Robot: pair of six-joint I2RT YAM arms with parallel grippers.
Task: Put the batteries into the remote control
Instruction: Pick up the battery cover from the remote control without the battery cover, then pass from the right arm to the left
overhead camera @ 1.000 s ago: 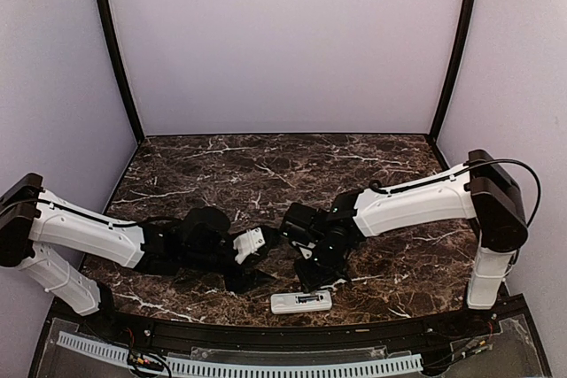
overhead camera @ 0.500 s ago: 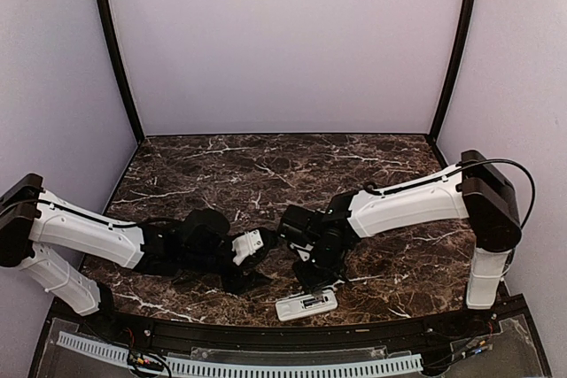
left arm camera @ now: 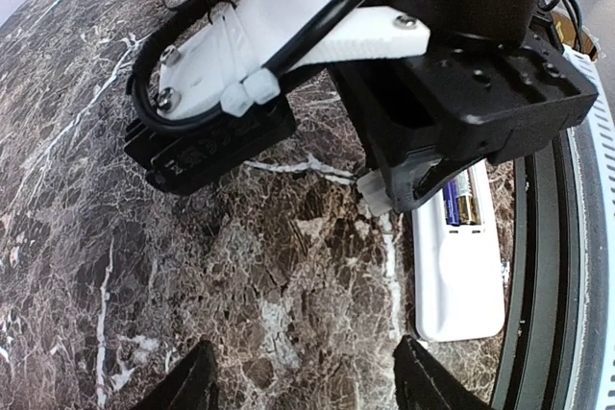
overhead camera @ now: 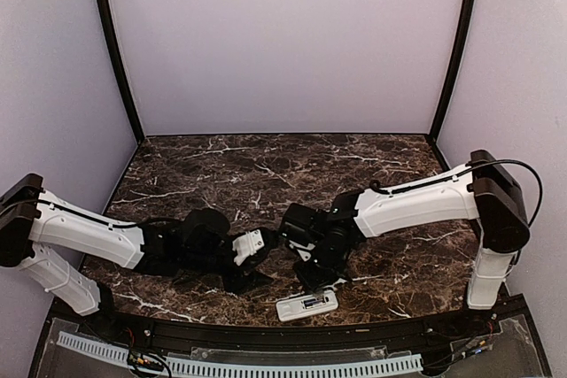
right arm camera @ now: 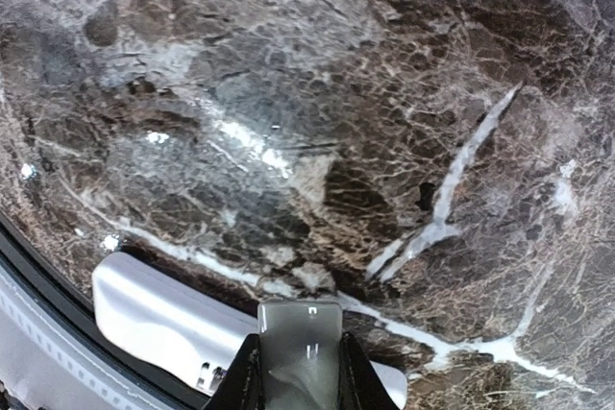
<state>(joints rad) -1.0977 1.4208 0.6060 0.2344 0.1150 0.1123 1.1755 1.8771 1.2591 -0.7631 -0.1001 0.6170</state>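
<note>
**Remote control** [left arm camera: 459, 280]: a slim white plastic bar with rounded corners. It lies flat and back upward on the bench [left arm camera: 144, 266], close to the bench's near edge. The recessed compartment at one end of the remote is uncovered. In it sits a battery [left arm camera: 457, 201], a small cylinder with a violet-blue body and a brass-coloured band. Whether a second one lies alongside it cannot be told.

**Right gripper** [right arm camera: 300, 364]: poised over the compartment end of the remote. Its black fingers are pressed against the two long edges of a small flat grey piece [right arm camera: 300, 328], which is rectangular, smooth and faintly translucent. Whether the piece touches the remote cannot be told.

**Left gripper** [left arm camera: 309, 386]: beside the remote, on the side away from the bench edge. Its dark fingers are spread wide with nothing between them, over bare stone.

**Bench surface**: glossy dark brown marble pattern, crossed by irregular white veins.

**Black edge strip** [left arm camera: 538, 314]: smooth and straight, running just beside the remote's outer long side.
</note>
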